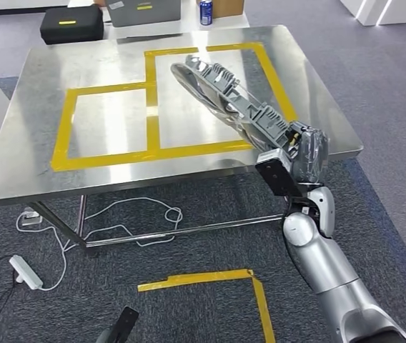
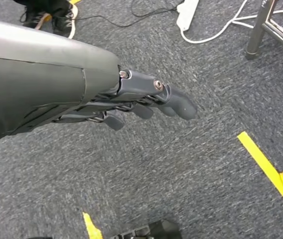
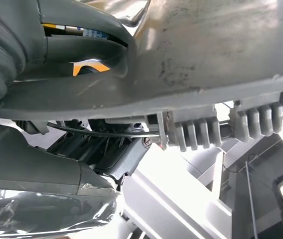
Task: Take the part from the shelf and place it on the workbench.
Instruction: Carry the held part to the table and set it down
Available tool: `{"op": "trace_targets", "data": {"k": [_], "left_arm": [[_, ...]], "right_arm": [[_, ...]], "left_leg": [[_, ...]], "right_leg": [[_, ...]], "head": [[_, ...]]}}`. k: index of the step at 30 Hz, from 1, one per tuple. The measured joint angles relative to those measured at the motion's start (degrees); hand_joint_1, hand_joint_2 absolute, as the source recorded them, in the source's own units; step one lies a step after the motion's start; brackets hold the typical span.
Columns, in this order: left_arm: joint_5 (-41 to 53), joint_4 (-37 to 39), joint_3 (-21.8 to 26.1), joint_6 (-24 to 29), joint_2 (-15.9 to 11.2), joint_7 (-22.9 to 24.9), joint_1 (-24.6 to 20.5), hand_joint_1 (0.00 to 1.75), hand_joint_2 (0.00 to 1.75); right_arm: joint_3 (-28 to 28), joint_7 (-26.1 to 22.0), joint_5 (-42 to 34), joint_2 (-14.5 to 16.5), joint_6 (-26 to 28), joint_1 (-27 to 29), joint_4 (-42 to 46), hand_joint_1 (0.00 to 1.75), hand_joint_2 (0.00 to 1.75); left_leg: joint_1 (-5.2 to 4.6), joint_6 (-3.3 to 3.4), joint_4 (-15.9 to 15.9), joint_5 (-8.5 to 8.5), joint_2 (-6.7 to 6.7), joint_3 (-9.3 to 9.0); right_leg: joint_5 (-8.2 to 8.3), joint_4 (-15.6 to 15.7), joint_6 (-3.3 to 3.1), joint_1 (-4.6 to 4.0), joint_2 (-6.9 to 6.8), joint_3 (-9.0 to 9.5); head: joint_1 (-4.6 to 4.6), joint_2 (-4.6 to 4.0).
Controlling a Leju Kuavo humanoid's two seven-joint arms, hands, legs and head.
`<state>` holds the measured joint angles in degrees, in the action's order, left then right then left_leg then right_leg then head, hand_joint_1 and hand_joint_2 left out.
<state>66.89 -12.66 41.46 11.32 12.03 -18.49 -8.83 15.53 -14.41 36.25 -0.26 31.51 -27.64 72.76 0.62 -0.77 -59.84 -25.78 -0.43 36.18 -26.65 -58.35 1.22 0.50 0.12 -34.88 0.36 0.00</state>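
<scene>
Your inventory, largest first. Steel-topped workbench point(image 1: 38, 136) marked with yellow tape rectangles point(image 1: 152, 121). Long grey ribbed plastic part point(image 1: 228, 96): you see it gripped at its near end by the right hand point(image 1: 303, 153), slanting out above the bench's right tape rectangle; whether it touches the surface you cannot tell. Left hand point(image 2: 147, 102): hanging over grey carpet, fingers extended close together, holding nothing. Black case point(image 1: 71, 25) beyond the bench. White power strip point(image 1: 26, 271) on the floor. Blue can point(image 1: 206, 12).
</scene>
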Motion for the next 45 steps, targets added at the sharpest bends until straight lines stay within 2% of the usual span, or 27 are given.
{"op": "trace_targets", "data": {"k": [2, 4, 5, 8, 9, 10, 11, 13, 15, 18, 20, 21, 23, 24, 25, 26, 28, 29, 31, 34, 36, 38, 39, 40, 41, 43, 45], "left_arm": [[-0.1, 0.0, 0.0, -0.1, -0.1, 0.0, 0.1, 0.00, 1.75], [-0.1, 0.0, 0.0, -0.1, -0.1, 0.0, 0.2, 0.00, 1.75], [-0.1, 0.0, 0.0, -0.1, -0.1, 0.0, 0.1, 0.00, 1.75], [-0.1, 0.0, 0.0, -0.1, -0.1, 0.0, 0.0, 0.00, 1.75], [-0.1, 0.0, 0.0, -0.2, -0.2, 0.0, 0.1, 0.00, 1.75], [-0.1, 0.0, 0.0, -0.2, -0.2, 0.0, 0.1, 0.00, 1.75], [-0.1, 0.0, 0.0, -0.2, -0.2, 0.0, 0.1, 0.00, 1.75], [-0.1, 0.0, 0.0, -0.3, -0.2, 0.0, 0.1, 0.00, 1.75], [-0.1, 0.0, 0.0, -0.3, -0.2, 0.0, 0.1, 0.00, 1.75], [-0.1, 0.0, 0.0, -0.4, -0.2, 0.0, 0.2, 0.00, 1.75], [-0.1, 0.0, 0.0, -0.5, -0.2, 0.0, 0.2, 0.00, 1.75], [-0.1, 0.0, 0.0, -0.5, -0.3, 0.0, 0.1, 0.00, 1.75], [-0.1, 0.0, 0.0, -0.5, -0.3, 0.0, 0.2, 0.00, 1.75], [-0.1, 0.0, 0.0, -0.5, -0.3, 0.0, 0.2, 0.00, 1.75], [-0.1, 0.0, 0.0, -0.5, -0.3, 0.0, 0.2, 0.00, 1.75], [-0.1, 0.0, 0.0, -0.5, -0.3, 0.0, 0.3, 0.00, 1.75], [-0.1, 0.0, -0.1, -0.5, -0.4, 0.0, 0.2, 0.00, 1.75], [-0.1, 0.0, -0.1, -0.5, -0.4, 0.0, 0.2, 0.00, 1.75], [0.0, 0.0, -0.1, -0.5, -0.4, 0.0, 0.1, 0.00, 1.75], [0.1, 0.0, -0.2, -0.5, -0.4, 0.0, 0.1, 0.00, 1.75], [0.1, 0.0, -0.4, -0.6, -0.4, 0.0, 0.1, 0.00, 1.75], [0.1, 0.0, -0.5, -0.6, -0.4, 0.0, 0.0, 0.00, 1.75], [0.1, 0.0, -0.5, -0.7, -0.4, 0.0, 0.1, 0.00, 1.75], [0.1, 0.0, -0.6, -0.7, -0.4, 0.0, 0.1, 0.00, 1.75], [0.1, 0.0, -0.6, -0.7, -0.4, 0.0, 0.1, 0.00, 1.75], [0.1, 0.0, -0.8, -0.7, -0.4, 0.0, 0.1, 0.00, 1.75], [0.1, 0.0, -0.9, -0.7, -0.3, 0.0, 0.1, 0.00, 1.75]], "right_arm": [[0.1, -0.1, -0.3, 0.0, -0.1, 0.1, 0.3, 1.75, 1.75], [0.1, -0.2, -0.4, 0.0, -0.2, 0.2, 0.5, 1.75, 1.75], [0.2, -0.2, -0.5, 0.0, -0.2, 0.2, 0.5, 1.75, 1.75], [0.2, -0.3, -0.6, 0.0, -0.3, 0.3, 0.6, 1.75, 1.75], [0.3, -0.3, -0.6, 0.0, -0.3, 0.5, 0.6, 1.75, 1.75], [0.3, -0.3, -0.6, 0.0, -0.3, 0.7, 0.6, 1.75, 1.75], [0.3, -0.3, -0.6, 0.0, -0.4, 0.8, 0.6, 1.75, 1.75], [0.3, -0.3, -0.6, 0.0, -0.4, 0.8, 0.6, 1.75, 1.75], [0.3, -0.3, -0.6, 0.0, -0.4, 0.7, 0.7, 1.75, 1.75], [0.4, -0.3, -0.7, 0.0, -0.5, 0.7, 0.9, 1.75, 1.75], [0.3, -0.3, -0.8, -0.1, -0.6, 0.7, 0.9, 1.75, 1.75], [0.3, -0.4, -0.9, -0.1, -0.6, 0.7, 1.0, 1.75, 1.75], [0.3, -0.6, -1.0, -0.1, -0.5, 0.8, 1.1, 1.75, 1.75], [0.3, -0.7, -1.1, -0.1, -0.5, 0.9, 1.1, 1.75, 1.75], [0.3, -0.7, -1.1, -0.1, -0.5, 1.0, 1.1, 1.75, 1.75], [0.3, -0.8, -1.2, -0.1, -0.5, 1.0, 1.1, 1.75, 1.75], [0.3, -0.8, -1.2, -0.1, -0.5, 1.1, 1.2, 1.75, 1.75], [0.3, -0.8, -1.3, -0.1, -0.5, 1.0, 1.3, 1.75, 1.75], [0.3, -1.1, -1.3, -0.1, -0.4, 1.0, 1.5, 1.75, 1.75], [0.3, -1.6, -1.5, -0.1, -0.2, 1.2, 2.0, 1.75, 1.75], [0.3, -1.8, -1.8, -0.1, -0.2, 1.2, 2.4, 1.75, 1.75], [0.3, -2.2, -2.2, -0.1, -0.2, 1.3, 2.7, 1.75, 1.75], [0.3, -2.3, -2.3, -0.1, -0.2, 1.5, 2.8, 1.75, 1.75], [0.3, -2.4, -2.4, -0.1, -0.2, 1.7, 2.8, 1.75, 1.75], [0.3, -2.4, -2.4, -0.1, -0.2, 1.8, 2.9, 1.75, 1.75], [0.3, -2.4, -2.5, -0.1, -0.3, 1.9, 3.2, 1.75, 1.75], [0.3, -2.5, -2.6, -0.1, -0.4, 1.8, 3.7, 1.75, 1.75]], "left_leg": [[-0.25, 0.88, 0.5, -0.27, -0.05, -0.11], [-0.23, 1.67, 0.7, -0.07, -0.09, -0.21], [-0.17, 2.03, 0.9, 0.01, -0.08, -0.29], [-0.39, 2.69, 0.9, -0.03, -0.02, -0.33], [-0.49, 2.77, 0.9, -0.04, -0.02, -0.34], [-0.58, 2.82, 0.9, -0.06, -0.05, -0.36], [-0.64, 2.82, 0.9, -0.06, -0.10, -0.39], [-0.78, 2.74, 0.9, -0.10, -0.17, -0.43], [-0.99, 2.42, 0.8, -0.08, -0.15, -0.31], [-0.95, 1.57, 0.7, -0.13, 0.11, -0.22], [-0.82, 0.95, -1.2, -1.74, 0.21, 0.52], [-0.72, 0.67, -3.7, -3.32, 0.20, 1.62], [-0.56, 0.28, -10.7, -6.58, 0.20, 4.90], [-0.46, 0.13, -13.3, -7.22, 0.20, 6.14], [-0.36, 0.03, -14.2, -6.85, 0.21, 6.61], [-0.25, -0.01, -12.9, -5.45, 0.21, 6.05], [-0.06, 0.08, -6.4, -1.63, 0.19, 2.86], [-0.05, 0.23, -3.1, -0.48, 0.16, 1.26], [-0.19, 0.69, 0.1, -0.14, 0.12, -0.16], [-0.27, 1.73, 0.7, -0.11, 0.14, -0.26], [-0.15, 2.40, 0.9, 0.07, 0.20, -0.39], [-0.29, 2.75, 0.9, 0.05, 0.27, -0.39], [-0.39, 2.82, 0.9, 0.05, 0.30, -0.41], [-0.49, 2.86, 0.9, 0.03, 0.30, -0.43], [-0.57, 2.88, 0.9, 0.02, 0.28, -0.47], [-0.71, 2.88, 0.9, 0.01, 0.20, -0.57], [-0.99, 2.61, 0.8, 0.02, 0.15, -0.44]], "right_leg": [[0.06, 0.0, 0.64, 0.07, -0.02, -0.20], [-0.73, -0.9, 1.20, 0.25, -0.09, -0.80], [-1.78, -2.6, 1.37, 0.28, -0.09, -1.71], [-5.86, -12.3, 1.49, 0.30, -0.08, -6.60], [-6.16, -14.3, 1.46, 0.30, -0.09, -7.72], [-5.49, -14.4, 1.39, 0.29, -0.09, -7.88], [-3.98, -12.5, 1.27, 0.29, -0.09, -7.01], [-0.87, -5.5, 0.90, 0.19, -0.27, -3.42], [0.14, -0.9, 0.60, -0.02, -0.46, -0.90], [0.25, -0.1, 0.02, -0.14, -0.20, -0.42], [0.53, 0.3, -0.53, 0.05, -0.03, -0.21], [0.59, 0.4, -0.71, 0.13, -0.01, -0.13], [0.56, 0.4, -0.84, 0.14, 0.04, -0.11], [0.55, 0.4, -0.86, 0.14, 0.07, -0.09], [0.53, 0.4, -0.86, 0.15, 0.12, -0.07], [0.52, 0.3, -0.84, 0.16, 0.18, -0.03], [0.40, 0.2, -0.63, 0.14, 0.33, 0.05], [0.35, 0.1, -0.41, 0.06, 0.44, -0.04], [0.37, 0.0, 0.18, -0.05, 0.57, -0.35], [-0.02, -0.3, 1.12, 0.13, 0.50, -0.79], [-2.38, -4.2, 1.54, 0.19, 0.39, -2.71], [-5.81, -12.0, 1.72, 0.18, 0.34, -6.38], [-6.77, -15.1, 1.75, 0.18, 0.34, -7.98], [-6.75, -16.6, 1.73, 0.18, 0.33, -8.76], [-5.66, -15.7, 1.61, 0.17, 0.33, -8.38], [-1.93, -8.4, 1.13, 0.09, 0.23, -4.84], [0.05, -1.7, 0.64, -0.12, 0.07, -1.26]], "head": [[-0.03, 0.00], [0.05, 0.00], [0.17, 0.00], [0.37, 0.00], [0.37, 0.00], [0.38, 0.00], [0.37, 0.00], [0.37, 0.00], [0.33, 0.00], [0.31, 0.00], [0.20, 0.00], [0.15, 0.00], [0.09, 0.00], [0.10, 0.00], [0.09, 0.00], [0.09, 0.00], [0.10, 0.00], [0.11, 0.00], [0.13, 0.00], [0.16, 0.00], [0.34, 0.00], [0.49, 0.00], [0.49, 0.00], [0.50, 0.00], [0.50, 0.00], [0.51, 0.00], [0.45, 0.00]]}}
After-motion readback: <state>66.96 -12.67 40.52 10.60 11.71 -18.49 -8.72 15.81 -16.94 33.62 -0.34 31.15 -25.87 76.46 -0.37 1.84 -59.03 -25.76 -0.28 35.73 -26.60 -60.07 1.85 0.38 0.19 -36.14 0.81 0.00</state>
